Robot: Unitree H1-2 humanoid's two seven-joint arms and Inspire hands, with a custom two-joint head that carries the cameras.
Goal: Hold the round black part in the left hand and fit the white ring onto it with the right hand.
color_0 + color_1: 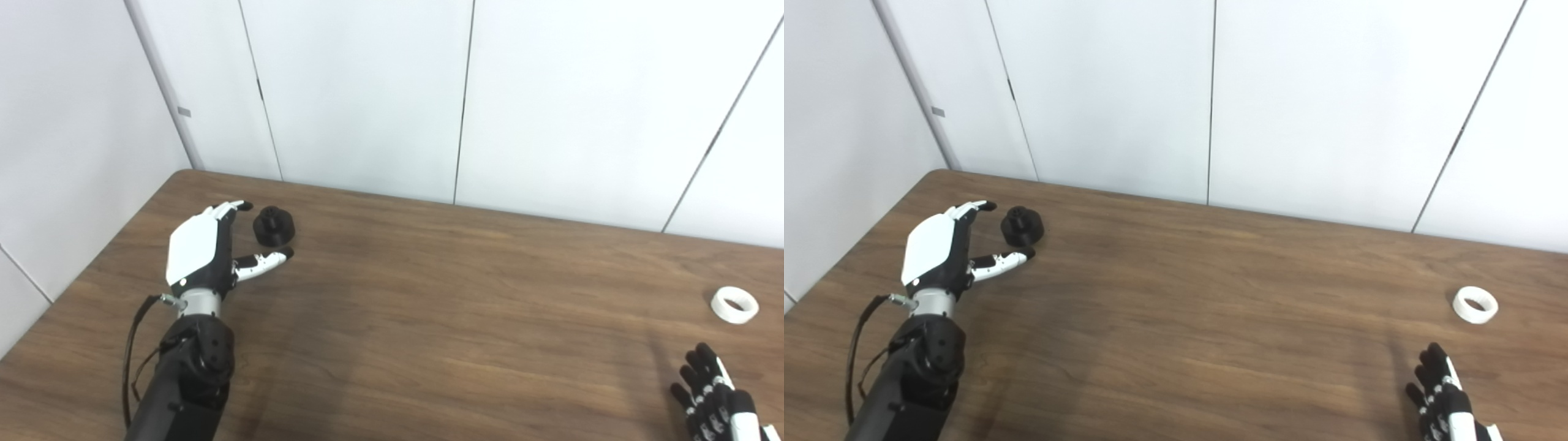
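The round black part [274,226] sits on the wooden table [429,306] near the back left corner. My left hand [208,248] is open just left of it, fingers stopping short of it at its back left and thumb [266,262] below its near side, not closed on it. The white ring [734,304] lies flat at the right side of the table. My right hand [713,392] is at the bottom right corner, below the ring and apart from it, fingers spread and holding nothing.
White wall panels [367,92] stand behind the table's back edge and along its left side. The table's left edge [92,269] runs close by my left arm. Nothing else lies on the wood between the two hands.
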